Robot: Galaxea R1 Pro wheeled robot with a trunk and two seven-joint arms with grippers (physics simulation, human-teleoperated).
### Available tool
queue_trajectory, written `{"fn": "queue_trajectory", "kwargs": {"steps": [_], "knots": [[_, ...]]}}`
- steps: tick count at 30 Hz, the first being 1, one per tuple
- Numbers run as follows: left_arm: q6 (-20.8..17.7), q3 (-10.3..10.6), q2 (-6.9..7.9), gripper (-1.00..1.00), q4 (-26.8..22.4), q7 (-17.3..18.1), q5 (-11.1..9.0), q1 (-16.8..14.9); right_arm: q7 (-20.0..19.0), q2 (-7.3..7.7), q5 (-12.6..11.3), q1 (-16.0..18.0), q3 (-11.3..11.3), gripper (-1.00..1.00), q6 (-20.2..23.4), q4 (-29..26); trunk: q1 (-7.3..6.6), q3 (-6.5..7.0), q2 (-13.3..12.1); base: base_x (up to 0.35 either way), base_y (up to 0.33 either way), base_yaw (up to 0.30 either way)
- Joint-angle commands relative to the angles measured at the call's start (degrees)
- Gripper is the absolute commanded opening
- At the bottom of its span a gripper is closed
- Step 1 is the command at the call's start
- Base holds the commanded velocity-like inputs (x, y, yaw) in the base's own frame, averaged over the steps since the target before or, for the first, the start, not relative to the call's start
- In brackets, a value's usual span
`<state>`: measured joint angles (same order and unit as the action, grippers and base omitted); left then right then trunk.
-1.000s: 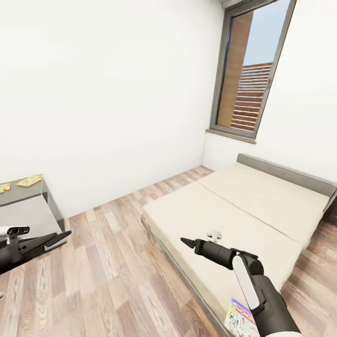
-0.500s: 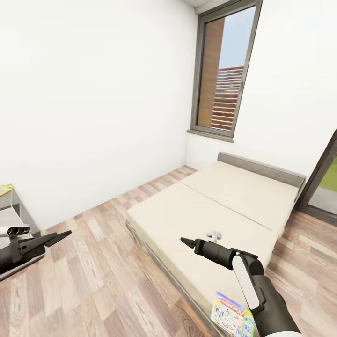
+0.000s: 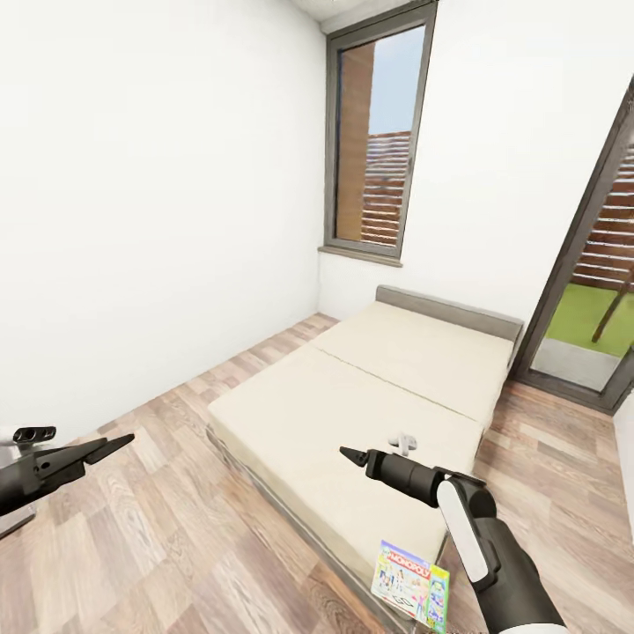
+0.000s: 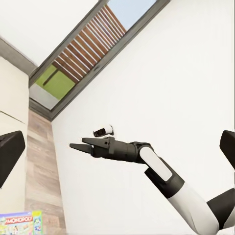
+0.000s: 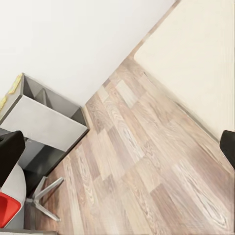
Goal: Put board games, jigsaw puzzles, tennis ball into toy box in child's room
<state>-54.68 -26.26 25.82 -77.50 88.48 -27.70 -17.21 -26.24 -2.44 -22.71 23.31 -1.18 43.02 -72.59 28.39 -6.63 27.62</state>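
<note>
I see the Monopoly box (image 3: 410,586) on the bed's (image 3: 352,423) near corner; L claw (image 3: 119,439) & R claw (image 3: 347,454) both open, empty.

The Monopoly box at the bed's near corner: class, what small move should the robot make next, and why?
Probably keep turning toward the Monopoly box and lower the right claw to it. The box lies flat on the bed beside the right arm, untouched; the right claw hangs above the cover, carrying nothing, and the left claw is out over the floor.
</note>
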Motion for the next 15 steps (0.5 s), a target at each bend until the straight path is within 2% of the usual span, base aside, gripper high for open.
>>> {"fn": "queue_trajectory", "kwargs": {"steps": [1, 15], "knots": [[-0.61, -0.02, 0.02, 1.0, -0.02, 0.2, 0.01, -0.02, -0.1, -0.07, -0.1, 0.07, -0.13, 1.0, 0.39, -0.01, 0.03, -0.08, 0.11, 0.0, 0.0, -0.258], [-0.61, -0.02, 0.02, 1.0, -0.02, 0.2, 0.01, -0.02, -0.11, -0.05, -0.13, 0.07, -0.14, 1.0, 0.39, -0.01, 0.03, 0.43, 0.11, 0.0, 0.062, -0.258]]}}
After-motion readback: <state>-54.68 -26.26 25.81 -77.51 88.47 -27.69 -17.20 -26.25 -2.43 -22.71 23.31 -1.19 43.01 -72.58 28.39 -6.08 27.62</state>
